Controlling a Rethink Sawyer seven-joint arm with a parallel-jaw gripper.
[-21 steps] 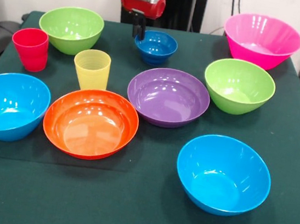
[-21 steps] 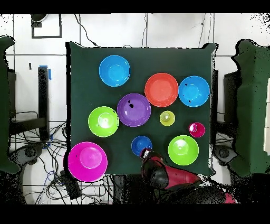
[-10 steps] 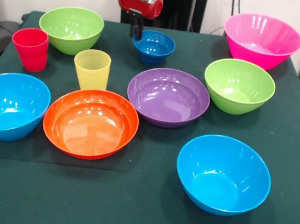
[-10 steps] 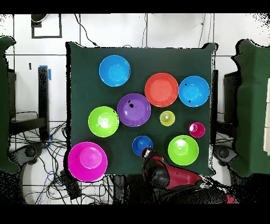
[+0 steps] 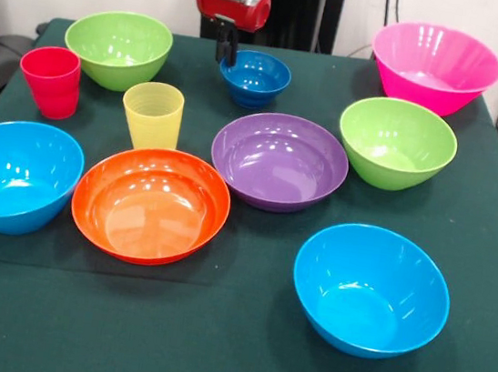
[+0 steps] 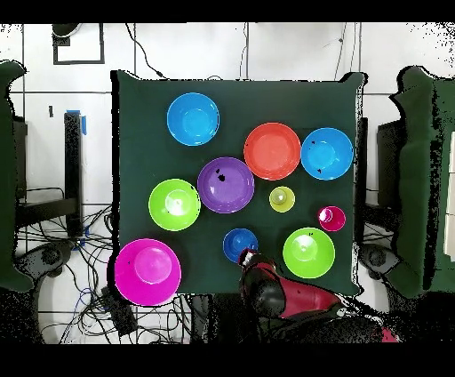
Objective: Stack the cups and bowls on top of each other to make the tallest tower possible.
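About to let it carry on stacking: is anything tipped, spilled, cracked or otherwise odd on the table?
Nothing stands out. All eight bowls and both cups sit upright, mouths up, apart on the green cloth, nothing stacked yet. The gripper hangs at the small dark blue bowl, by its rim.

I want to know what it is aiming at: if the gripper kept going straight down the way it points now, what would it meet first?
Most likely the near-left rim of the small dark blue bowl. The gripper hangs right at that rim in the front view, though depth is hard to judge; it might just miss and touch the table.
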